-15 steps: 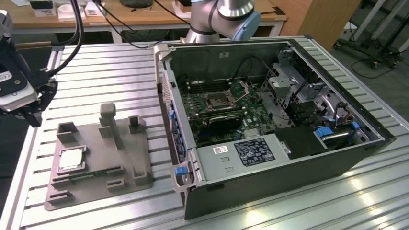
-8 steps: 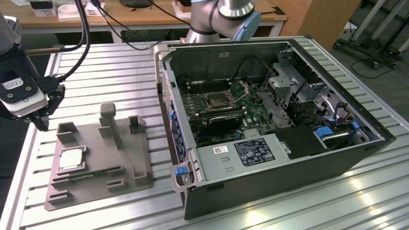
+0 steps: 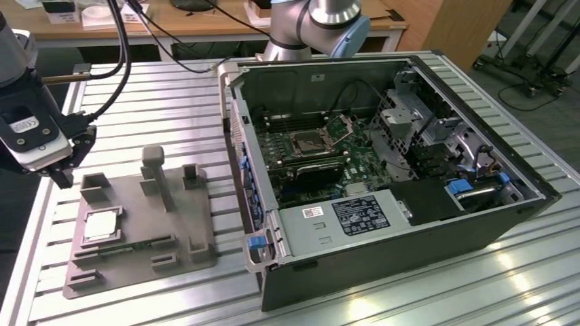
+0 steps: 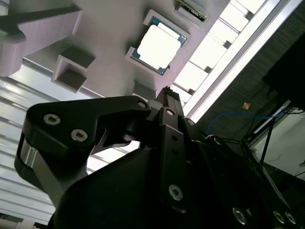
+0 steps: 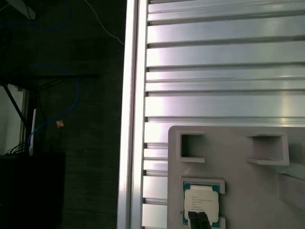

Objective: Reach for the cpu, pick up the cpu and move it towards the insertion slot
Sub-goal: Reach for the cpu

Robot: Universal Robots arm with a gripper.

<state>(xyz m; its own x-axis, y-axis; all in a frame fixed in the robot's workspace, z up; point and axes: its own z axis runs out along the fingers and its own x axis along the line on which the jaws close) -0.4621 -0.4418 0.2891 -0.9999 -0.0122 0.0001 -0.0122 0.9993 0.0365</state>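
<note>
Grey tray (image 3: 181, 227) on the exterior view's left, cpu (image 3: 100, 225) flat in its square pocket. Further right, open computer case (image 3: 507, 224), insertion slot (image 3: 310, 144) inside. Gripper (image 3: 64, 179) hangs by the tray's corner, jaws seemingly pinched together, gripping nothing.

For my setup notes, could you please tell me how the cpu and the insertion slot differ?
The cpu lies in a grey tray on the table; the insertion slot sits inside the open computer case. The cpu's top is pale and bright; the slot's centre is dark within a shiny frame. The cpu lies flat; the slot's hinged plate stands tilted up. Both are square.
</note>
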